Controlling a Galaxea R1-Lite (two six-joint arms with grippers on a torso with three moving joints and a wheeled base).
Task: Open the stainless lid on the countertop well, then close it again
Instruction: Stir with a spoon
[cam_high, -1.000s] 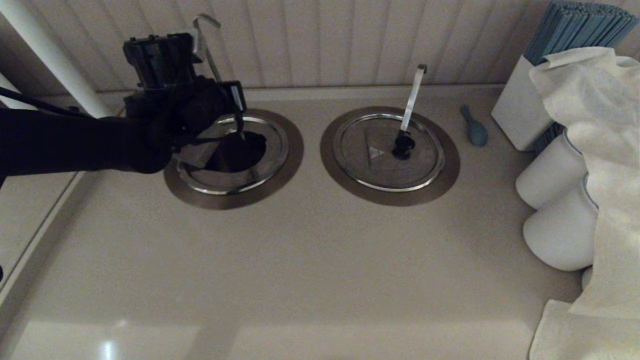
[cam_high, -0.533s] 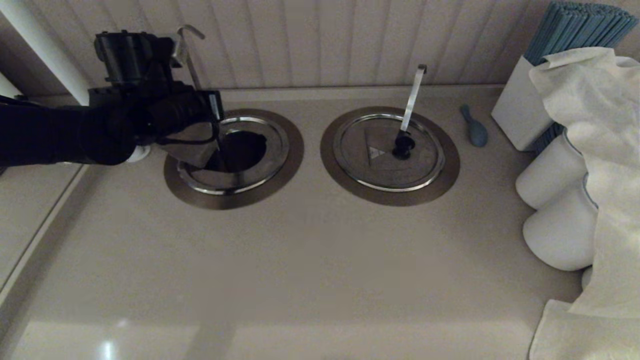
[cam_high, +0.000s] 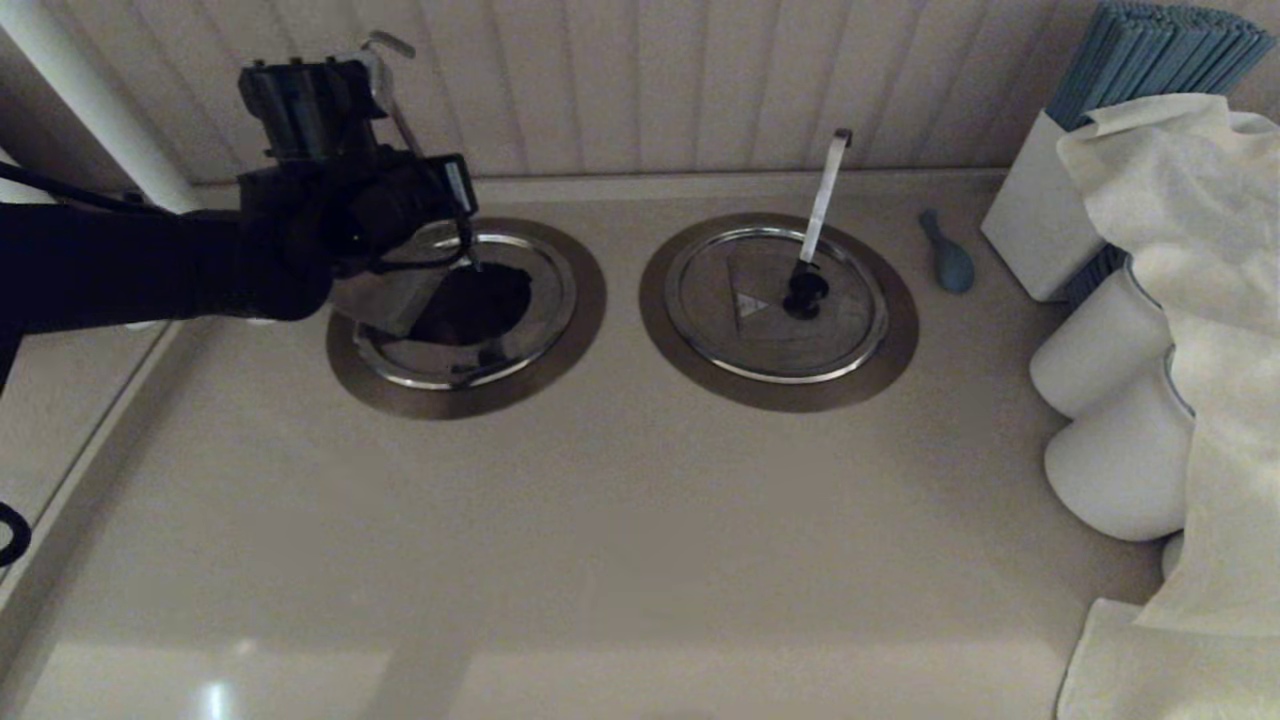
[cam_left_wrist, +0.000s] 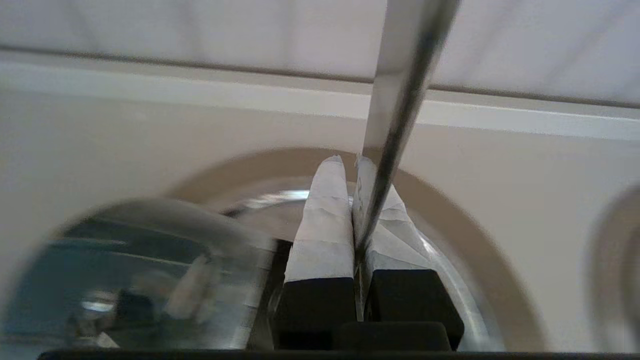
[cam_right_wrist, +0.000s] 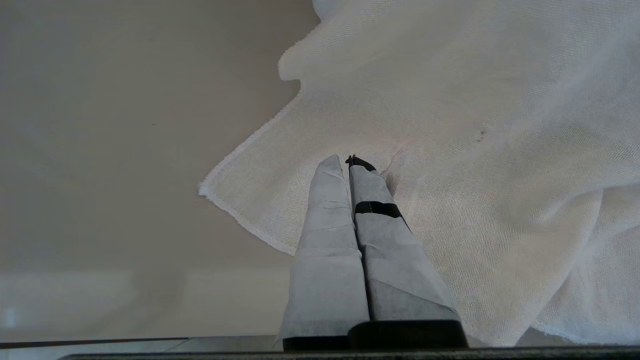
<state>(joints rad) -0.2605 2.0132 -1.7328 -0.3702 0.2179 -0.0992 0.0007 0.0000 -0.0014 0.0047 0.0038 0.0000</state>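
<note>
Left gripper (cam_high: 455, 262) swung back right over the countertop well (cam_high: 470, 305), fingers clamped shut on the thin rod handle (cam_left_wrist: 400, 100); stainless lid (cam_high: 385, 295) tilted open at left rim (likely closing next). Right gripper (cam_right_wrist: 350, 162) parked, closed, empty.

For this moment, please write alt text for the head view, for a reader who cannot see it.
The left gripper holds the stainless lid tilted up by its thin hooked rod, exposing the dark countertop well. To the right, a twin lid lies closed, with a white cloth at the counter's right edge.
</note>
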